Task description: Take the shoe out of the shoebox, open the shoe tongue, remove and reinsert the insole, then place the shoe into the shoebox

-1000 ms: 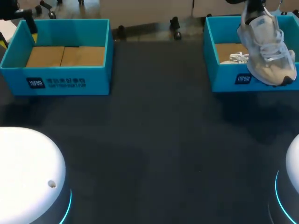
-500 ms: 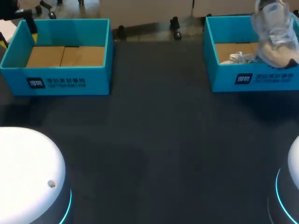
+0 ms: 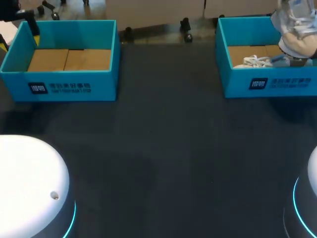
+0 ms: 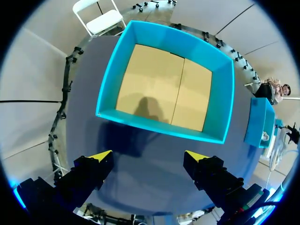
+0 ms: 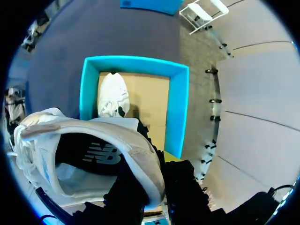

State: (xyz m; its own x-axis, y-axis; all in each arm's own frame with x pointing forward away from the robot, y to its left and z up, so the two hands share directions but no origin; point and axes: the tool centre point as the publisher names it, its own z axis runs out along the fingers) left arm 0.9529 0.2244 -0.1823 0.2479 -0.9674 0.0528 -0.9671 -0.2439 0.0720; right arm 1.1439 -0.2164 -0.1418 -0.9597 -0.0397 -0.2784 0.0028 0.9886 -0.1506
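My right gripper (image 5: 157, 166) is shut on the heel collar of a white shoe (image 5: 89, 150), and the shoe's dark insole shows inside its opening. In the head view this shoe (image 3: 297, 29) hangs over the back right part of the right blue shoebox (image 3: 267, 84). A second white shoe (image 5: 112, 96) lies on that box's cardboard floor, its laces (image 3: 255, 61) visible in the head view. My left gripper (image 4: 148, 155) is open with nothing between its fingers, high above the table just short of the left blue shoebox (image 4: 159, 129), which holds nothing.
The left shoebox (image 3: 62, 84) stands at the table's back left and the right one at the back right. Dark table surface (image 3: 168, 148) lies between and in front of them. The two white arm bases fill the near corners.
My right gripper has carried the shoe back and to the right, from above the right box's front part to above its back right. The left arm has kept still.
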